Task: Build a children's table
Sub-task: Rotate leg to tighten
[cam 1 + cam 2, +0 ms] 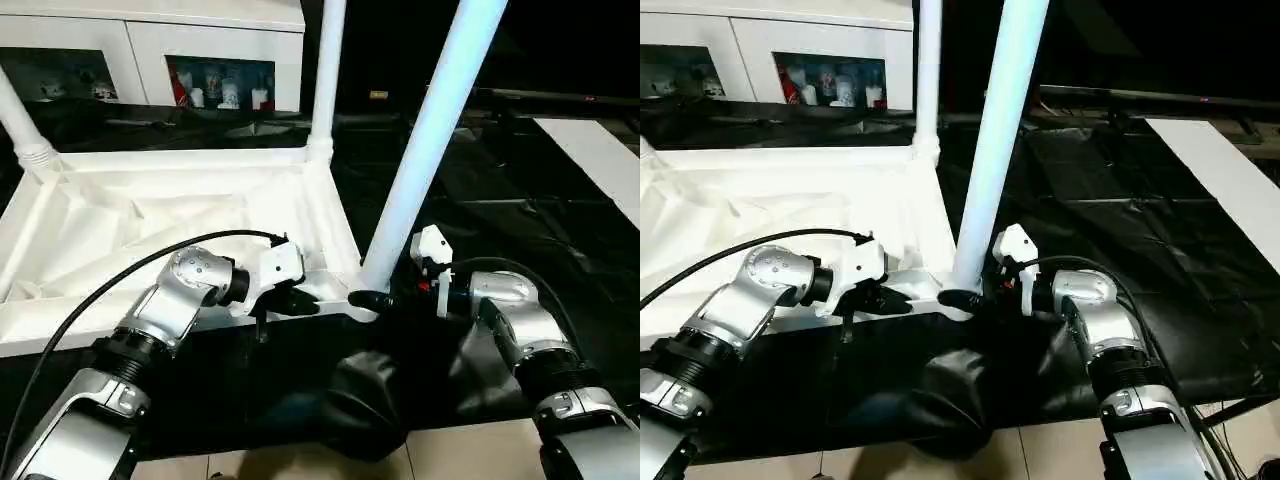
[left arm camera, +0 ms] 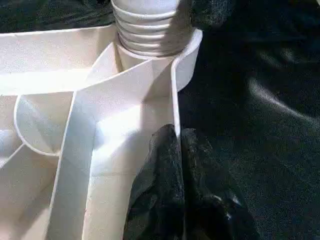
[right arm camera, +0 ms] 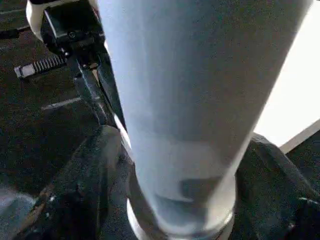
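The children's table top point(image 1: 150, 215) is shown lying underside up on black sheeting point(image 1: 500, 200), its ribs exposed, with tube legs already standing in three of its round corner sockets. The nearest leg point(image 1: 425, 150) is seen leaning slightly in the corner socket point(image 1: 365, 295) just between the two pincers. The right gripper point(image 3: 175, 200) is held at that leg's base, its black fingers point(image 3: 90, 175) spread to either side of the tube; whether they press on it cannot be told. The left gripper point(image 2: 177, 165), fingers closed on either side of the top's thin rim, is pinching it just beside the same corner, the ridged foot of the leg lying beyond its tips. A far leg point(image 1: 328, 70) rises behind the left gripper, and a flat white board point(image 1: 600, 160) lies well apart, beyond the right one. The leg is judged not fully seated: if the fingers are closed off-centre or the tube is pushed at its present tilt, the foot could be jammed or levered out of the socket, and the light top, steadied only by the left gripper's pinch on its rim, could be slid across the slick sheeting.
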Tool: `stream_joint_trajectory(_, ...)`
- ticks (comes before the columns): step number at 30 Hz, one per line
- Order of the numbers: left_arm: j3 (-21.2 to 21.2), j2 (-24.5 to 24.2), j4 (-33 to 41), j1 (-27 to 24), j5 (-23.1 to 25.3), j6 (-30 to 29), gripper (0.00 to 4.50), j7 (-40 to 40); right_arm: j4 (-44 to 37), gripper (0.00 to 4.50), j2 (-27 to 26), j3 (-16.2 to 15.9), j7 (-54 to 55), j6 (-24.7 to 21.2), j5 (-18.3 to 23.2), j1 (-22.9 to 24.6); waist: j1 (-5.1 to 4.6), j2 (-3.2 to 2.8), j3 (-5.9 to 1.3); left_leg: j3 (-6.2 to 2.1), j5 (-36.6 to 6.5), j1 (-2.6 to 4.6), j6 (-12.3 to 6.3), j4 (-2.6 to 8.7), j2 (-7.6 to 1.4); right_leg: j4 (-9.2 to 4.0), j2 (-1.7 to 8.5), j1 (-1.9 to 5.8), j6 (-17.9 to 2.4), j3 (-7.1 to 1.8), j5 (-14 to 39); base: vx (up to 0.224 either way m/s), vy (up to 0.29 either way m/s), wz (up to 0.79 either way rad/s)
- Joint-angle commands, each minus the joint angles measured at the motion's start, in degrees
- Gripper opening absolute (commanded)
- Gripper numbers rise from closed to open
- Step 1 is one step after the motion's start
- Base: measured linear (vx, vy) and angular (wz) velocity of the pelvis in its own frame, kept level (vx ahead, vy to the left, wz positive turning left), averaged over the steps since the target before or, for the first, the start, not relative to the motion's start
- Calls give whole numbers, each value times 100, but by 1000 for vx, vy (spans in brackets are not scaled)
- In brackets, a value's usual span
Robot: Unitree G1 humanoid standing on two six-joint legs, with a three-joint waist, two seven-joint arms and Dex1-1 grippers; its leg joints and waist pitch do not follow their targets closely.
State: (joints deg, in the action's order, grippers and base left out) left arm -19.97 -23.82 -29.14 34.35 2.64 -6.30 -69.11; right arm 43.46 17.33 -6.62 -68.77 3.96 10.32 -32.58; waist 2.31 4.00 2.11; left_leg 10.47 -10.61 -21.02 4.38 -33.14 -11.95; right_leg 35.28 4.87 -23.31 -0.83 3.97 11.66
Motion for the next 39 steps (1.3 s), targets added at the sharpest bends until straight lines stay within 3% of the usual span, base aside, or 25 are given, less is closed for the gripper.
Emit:
stream_joint_trajectory(1, -177, 46, 0, -58, 47, 53, 0, -130, 63, 311, 63, -104, -63, 46, -144, -1, -10, -25, -319, 6, -561, 68, -512, 313, -172, -301, 304, 332, -1590, -273, -39, 0, 0, 0)
stream_joint_trajectory(4, -181, 28, -14, -57, 47, 63, 0, -121, 97, 274, 105, -198, -46, 163, -259, -1, -6, -18, -323, 5, -577, 62, -481, 306, -167, -300, 304, 337, -1553, -273, 19, 0, 0, 0)
stream_joint_trajectory(9, -188, 17, -80, -48, 80, 96, 0, -124, 269, 263, 88, -265, 38, 351, -437, -51, -14, -20, -326, 4, -534, 54, -499, 300, -159, -290, 298, 342, -1565, -272, -62, 0, 0, 0)
stream_joint_trajectory(13, -180, 17, -123, -45, 87, 105, 0, -126, 391, 254, 36, -262, 116, 395, -459, -55, -24, -35, -316, -2, -715, 66, -433, 311, -165, -314, 299, 335, -1543, -273, 166, 0, 0, 0)
stream_joint_trajectory(17, -164, 66, -190, -65, 105, 46, 0, -13, 660, 254, -107, 26, 595, 178, -298, -25, -50, -72, -305, -12, -891, 70, -339, 326, -162, -335, 300, 333, -1533, -274, 306, 0, 0, 0)
stream_joint_trajectory(21, -45, 274, -430, 73, 167, -241, 0, 480, 989, 254, -318, 331, 1516, -5, -221, -83, -89, -90, -234, -31, -1545, 108, -34, 388, -168, -442, 303, 286, -1336, -281, 1370, 0, 0, 0)
stream_joint_trajectory(22, 53, 452, -605, 189, 163, -429, 0, 793, 1169, 254, -450, 418, 2110, -46, -263, -117, -98, -83, -222, -56, -1929, 146, 100, 391, -162, -511, 318, 251, -1123, -279, 2083, 0, 0, 0)
stream_joint_trajectory(24, 90, 524, -678, 239, 170, -514, 0, 935, 1240, 254, -504, 443, 2338, -59, -282, -132, -106, -90, -226, -74, -1986, 148, 169, 396, -150, -529, 317, 240, -1024, -278, 2270, 0, 0, 0)
stream_joint_trajectory(26, 206, 958, -1149, 564, 333, -921, 0, 1880, 1568, 254, -870, 498, 3525, -85, -422, -276, -139, -103, -224, -91, -2046, 127, 234, 412, -144, -537, 306, 221, -934, -269, 2321, 0, 0, 0)
stream_joint_trajectory(28, 252, 1115, -1313, 672, 360, -1095, 0, 2178, 1691, 254, -1003, 549, 3929, -139, -430, -362, -162, -106, -240, -98, -2109, 153, 280, 405, -136, -548, 307, 206, -919, -264, 2333, 0, 0, 0)
stream_joint_trajectory(30, 339, 1445, -1648, 899, 406, -1313, 0, 2766, 1981, 254, -1273, 706, 4798, -281, -383, -609, -189, -112, -248, -98, -2015, 123, 213, 410, -129, -545, 298, 221, -982, -261, 2055, 0, 0, 0)
stream_joint_trajectory(34, 346, 1672, -1890, 1087, 489, -1353, 0, 3080, 2247, 253, -1502, 864, 5511, -280, -322, -874, -210, -82, -280, -71, -1878, 120, 89, 393, -117, -527, 290, 233, -1070, -265, 1623, 0, 0, 0)
stream_joint_trajectory(39, 344, 1662, -1925, 1111, 522, -1326, 0, 3068, 2312, 253, -1554, 844, 5569, -264, -360, -958, -187, -63, -284, -48, -1619, 94, -62, 382, -118, -512, 302, 256, -1091, -269, 1395, 0, 0, 0)
